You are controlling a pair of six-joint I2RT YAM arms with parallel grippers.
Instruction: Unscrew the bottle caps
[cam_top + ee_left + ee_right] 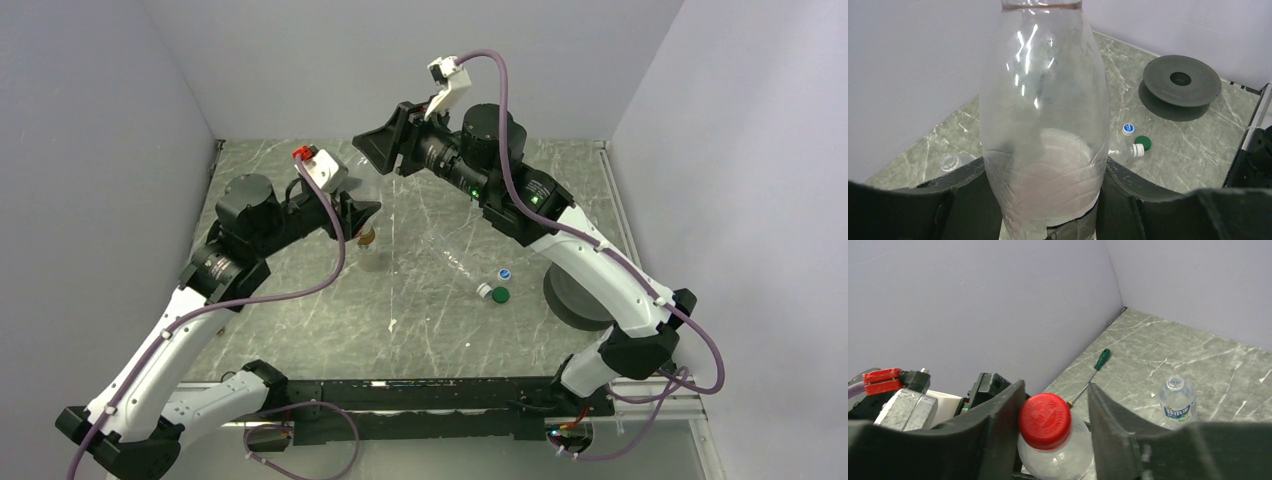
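Sitting between the fingers of the right gripper (1053,412), the red cap (1044,420) tops a clear bottle (1043,125) whose body the left gripper (1043,172) clamps from both sides; the bottle's long axis runs roughly upright, so the cap's flat top faces up and the twist would turn about this line. The right gripper is only narrowly parted: the cap looks to touch one finger while a gap shows at the other, so by my reading it straddles the cap without pinching it; the jaws would need to close before any turn will bite. The bottle's base is held clear of the table (300,330). Nothing lies between the cap and the fingers; the left arm's wrist sits close by, which may limit the swing. Farther out, a slim bottle (450,255) lies on its side with its white cap on; a blue-and-white cap (503,272) and a green cap (501,295) lie loose near its neck; a grey disc (1198,87) sits beyond them; an open blue-label bottle (1177,400) stands well apart, and a screwdriver (1096,367) lies by the wall.
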